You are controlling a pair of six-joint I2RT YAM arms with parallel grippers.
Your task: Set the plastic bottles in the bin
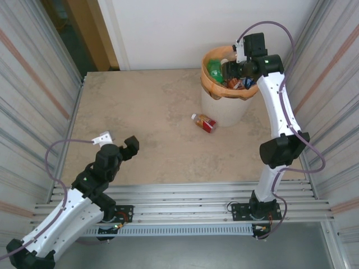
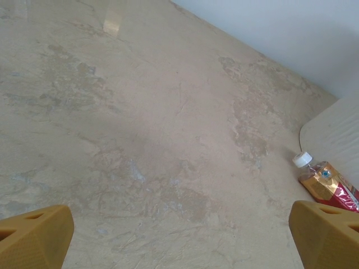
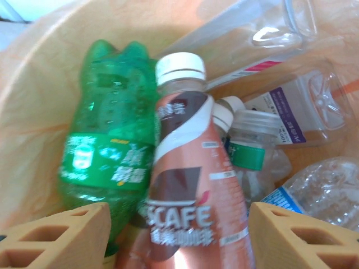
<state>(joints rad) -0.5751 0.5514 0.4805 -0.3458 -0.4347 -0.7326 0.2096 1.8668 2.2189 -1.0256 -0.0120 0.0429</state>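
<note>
The bin, a round white bucket with an orange bag folded over its rim, stands at the far right of the table. Bottles lie heaped inside it: a green bottle with its lobed base showing, a brown coffee bottle with a white cap lying against it, and clear bottles beyond. One loose bottle, white-capped with a red and gold label, lies on its side just beside the bin's base.

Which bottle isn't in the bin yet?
The red-labelled bottle with a white cap, lying on its side on the table beside the bin. The green bottle, the brown coffee bottle and the rest lie inside it.
</note>
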